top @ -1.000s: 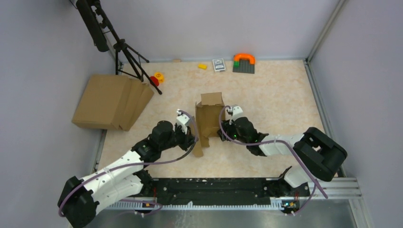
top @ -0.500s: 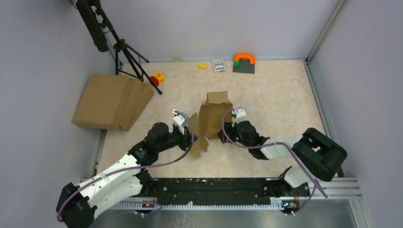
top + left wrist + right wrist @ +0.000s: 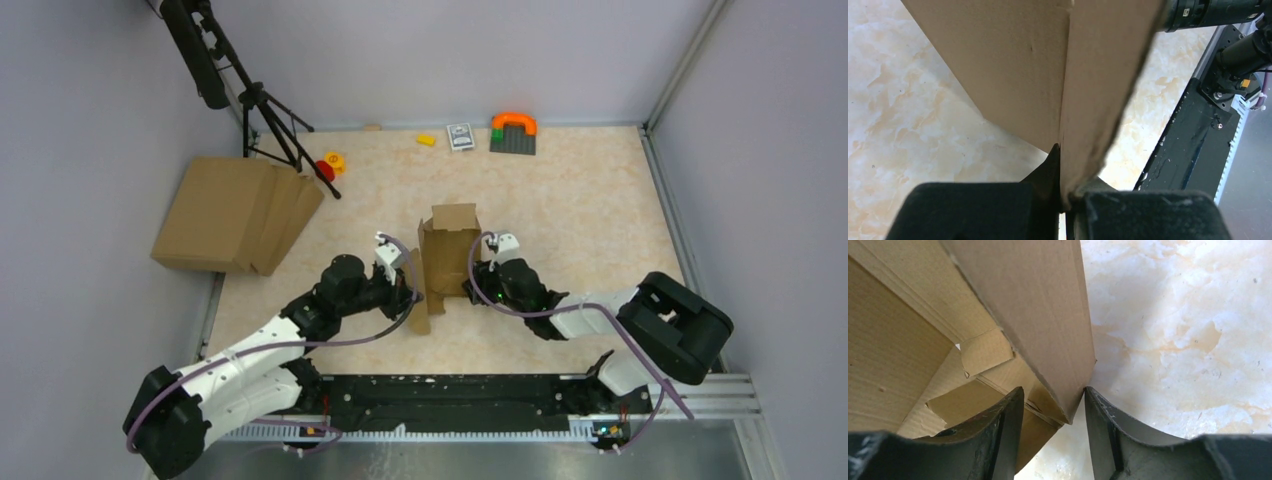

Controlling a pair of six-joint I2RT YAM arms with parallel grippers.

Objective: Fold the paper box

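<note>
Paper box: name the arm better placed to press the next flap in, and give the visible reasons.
Probably the right. The left gripper is shut on a wall of the paper box, anchoring it. The right gripper straddles the opposite wall with a visible gap, one finger already inside beside the loose inner flaps.

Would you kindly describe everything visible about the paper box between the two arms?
The paper box is plain brown corrugated cardboard, partly folded, standing open-topped on the marbled table between the arms. One flap sticks out at its far end and another hangs toward the near left. The left gripper is shut on a thin wall edge. The right gripper straddles the right wall, one finger inside, one outside. Loose inner tabs show inside.
</note>
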